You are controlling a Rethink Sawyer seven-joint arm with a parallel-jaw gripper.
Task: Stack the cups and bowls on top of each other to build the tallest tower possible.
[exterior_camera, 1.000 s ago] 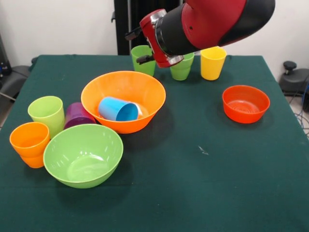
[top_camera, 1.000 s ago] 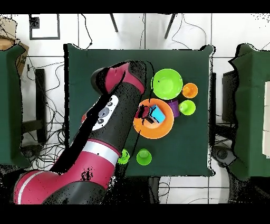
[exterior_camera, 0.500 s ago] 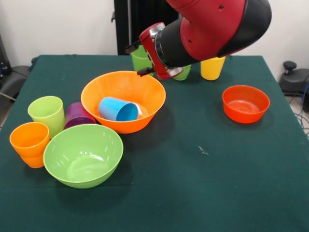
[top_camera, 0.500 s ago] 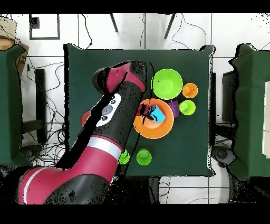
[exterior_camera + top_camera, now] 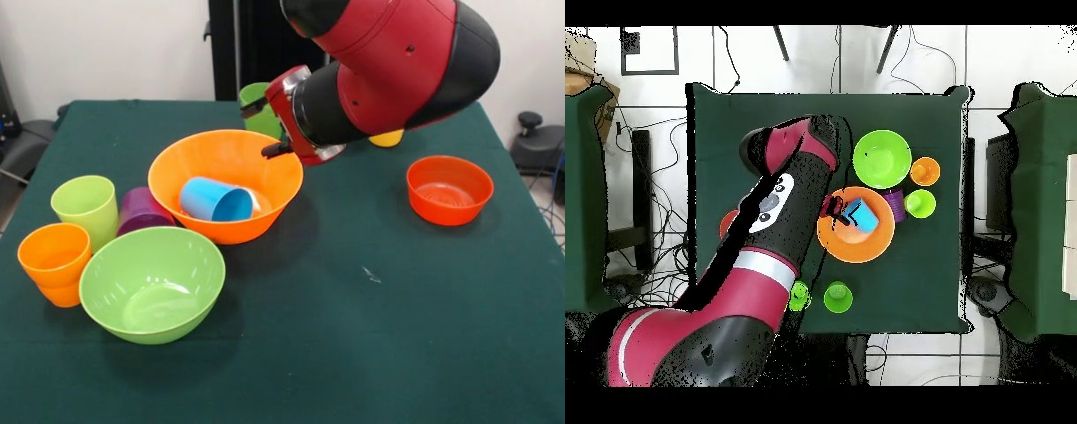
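Swung lower over large orange bowl (image 5: 225, 183) holding tipped blue cup (image 5: 215, 200); pincer (image 5: 267, 128) aperture indeterminable, nothing visibly held; orange cup upright, tower unbuilt.

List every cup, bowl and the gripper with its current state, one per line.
blue cup: on its side inside the large orange bowl.
large orange bowl: upright, holding the blue cup.
lime-green bowl: upright, empty.
red-orange bowl: upright, empty, standing apart.
lime cup: upright.
purple cup: tipped, wedged between its neighbours.
orange cup: upright.
gripper: above the orange bowl's rim, holding nothing visible; fingers unclear.
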